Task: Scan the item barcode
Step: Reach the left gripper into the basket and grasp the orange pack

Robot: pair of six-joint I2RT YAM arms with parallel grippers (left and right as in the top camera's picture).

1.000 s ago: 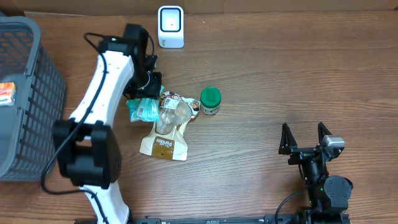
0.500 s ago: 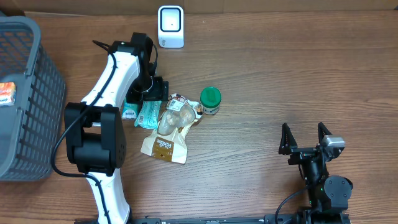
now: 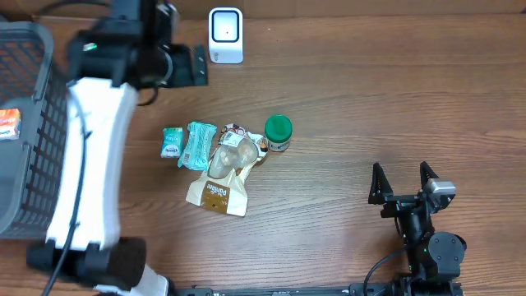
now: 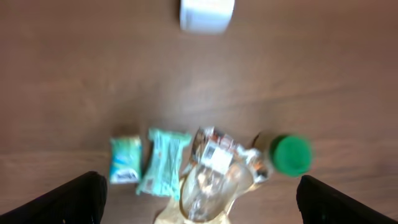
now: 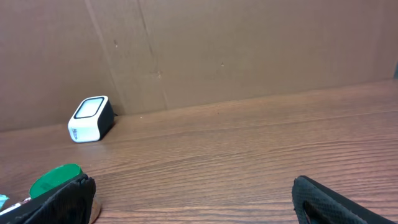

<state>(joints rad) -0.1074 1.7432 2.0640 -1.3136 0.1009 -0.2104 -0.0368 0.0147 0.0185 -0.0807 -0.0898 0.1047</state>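
Note:
Four items lie grouped mid-table: a small teal packet [image 3: 172, 142] [image 4: 125, 159], a longer teal packet [image 3: 197, 145] [image 4: 163, 162], a clear-and-tan pouch [image 3: 223, 174] [image 4: 211, 186] and a green-lidded jar [image 3: 278, 132] [image 4: 291, 155]. The white barcode scanner [image 3: 225, 34] [image 4: 207, 14] [image 5: 90, 118] stands at the table's back edge. My left gripper [image 3: 191, 66] [image 4: 199, 208] hangs high above the items, open and empty, looking down on them. My right gripper [image 3: 401, 182] [image 5: 193, 199] rests open and empty at the front right, far from the items.
A grey mesh basket [image 3: 33, 123] stands at the left edge with an orange-and-white pack [image 3: 8, 123] inside. A cardboard wall [image 5: 249, 50] runs behind the table. The blurred left wrist view shows no barcode clearly.
My left gripper opened and let go of the longer teal packet, which now lies beside the small one. The left arm then rose and swung back toward the scanner. The right arm stayed still.

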